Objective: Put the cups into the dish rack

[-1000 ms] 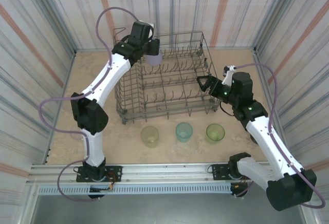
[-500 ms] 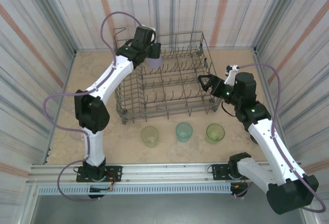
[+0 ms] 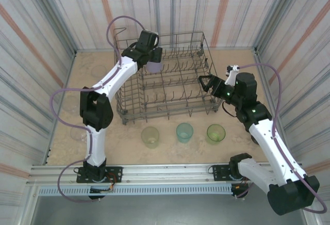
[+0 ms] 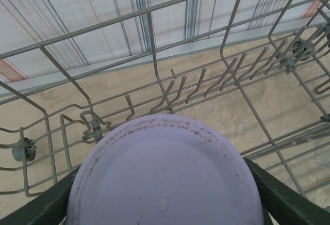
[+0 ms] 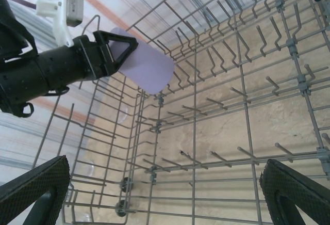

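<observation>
Over the far left corner of the dish rack (image 3: 166, 112), the lavender cup (image 3: 153, 66) has been carried further inward from the rim, clamped between the jaws of the left gripper (image 3: 152, 60); release among the tines is judged to be near. The right gripper (image 3: 205, 83) is kept wide open and empty beside the rack's right wall. One teal cup (image 3: 184, 132) and two yellow-green cups (image 3: 150, 136) are left on the table (image 3: 118, 143).

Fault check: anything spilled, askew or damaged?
Nothing stands out. The grey wire dish rack looks intact; the yellow-green plastic cup, teal cup and green cup stand upright; the left pincer grips the lavender plastic tumbler.
</observation>
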`<control>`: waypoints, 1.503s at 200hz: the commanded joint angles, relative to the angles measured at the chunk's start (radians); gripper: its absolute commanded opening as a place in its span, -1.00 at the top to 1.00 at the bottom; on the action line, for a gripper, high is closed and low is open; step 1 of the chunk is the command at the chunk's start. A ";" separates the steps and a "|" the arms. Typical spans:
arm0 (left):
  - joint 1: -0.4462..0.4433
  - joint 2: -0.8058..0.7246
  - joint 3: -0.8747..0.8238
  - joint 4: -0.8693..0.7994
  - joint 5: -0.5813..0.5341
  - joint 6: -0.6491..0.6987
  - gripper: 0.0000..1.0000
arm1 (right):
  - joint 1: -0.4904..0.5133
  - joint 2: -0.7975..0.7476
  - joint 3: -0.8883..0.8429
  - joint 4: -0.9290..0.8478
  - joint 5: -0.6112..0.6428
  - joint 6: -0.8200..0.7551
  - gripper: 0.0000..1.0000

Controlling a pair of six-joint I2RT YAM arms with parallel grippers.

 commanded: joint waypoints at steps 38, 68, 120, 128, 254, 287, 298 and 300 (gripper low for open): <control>-0.005 0.023 -0.051 0.080 -0.027 -0.009 1.00 | -0.004 0.019 0.025 -0.012 -0.017 -0.025 -0.98; -0.007 0.050 -0.062 0.089 -0.038 -0.014 1.00 | -0.004 0.019 0.028 -0.018 -0.014 -0.024 -0.98; -0.007 0.041 -0.134 0.139 -0.065 -0.016 1.00 | -0.004 0.009 0.021 -0.027 0.004 -0.028 -0.98; -0.008 0.042 -0.140 0.145 -0.066 -0.014 1.00 | -0.004 0.009 0.020 -0.026 0.003 -0.027 -0.98; -0.021 0.038 -0.197 0.190 -0.186 0.101 1.00 | -0.002 0.008 0.017 -0.024 0.011 -0.018 -0.98; -0.024 0.038 -0.227 0.210 -0.192 0.088 1.00 | -0.001 0.006 0.016 -0.029 0.014 -0.019 -0.98; -0.024 0.038 -0.237 0.210 -0.195 0.071 1.00 | -0.001 0.005 0.015 -0.031 0.014 -0.019 -0.98; -0.024 0.038 -0.239 0.209 -0.195 0.068 1.00 | -0.001 0.004 0.016 -0.031 0.015 -0.019 -0.98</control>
